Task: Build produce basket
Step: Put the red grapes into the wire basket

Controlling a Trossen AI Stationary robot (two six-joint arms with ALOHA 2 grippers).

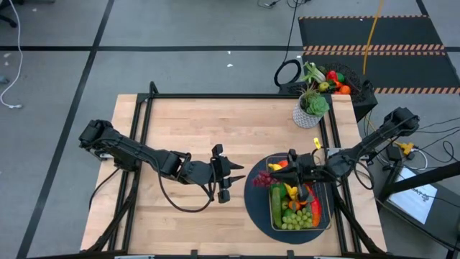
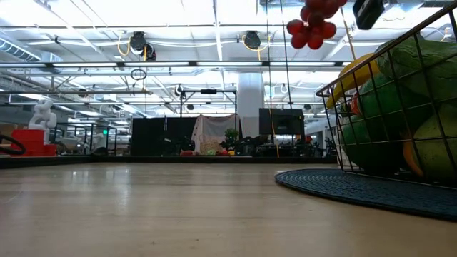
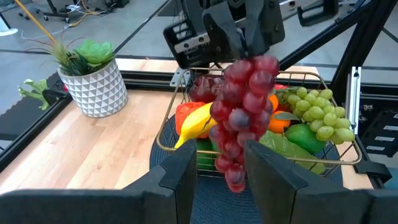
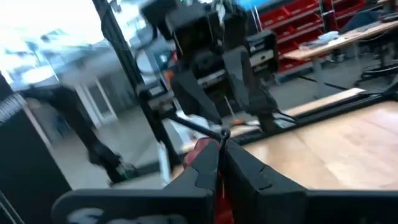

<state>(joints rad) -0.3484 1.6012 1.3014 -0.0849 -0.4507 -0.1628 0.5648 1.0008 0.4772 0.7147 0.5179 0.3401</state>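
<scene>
The left gripper (image 1: 228,180), fingers slightly apart and empty, waits mid-table, while the right gripper (image 1: 290,164), pinched shut on the purple plastic grape bunch (image 3: 244,112), hangs it just left of the near-full bronze wire-mesh basket (image 1: 274,208), where it could slide off the heaped produce (image 1: 296,208).

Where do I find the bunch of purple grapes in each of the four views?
High view: purple grapes left of the basket, at the right claw.
Low view: top right, hanging left of the basket.
Left wrist view: centre, before the basket.
Right wrist view: red patch behind the fingers.
Shared landmark in all but the right wrist view: the basket.
</scene>
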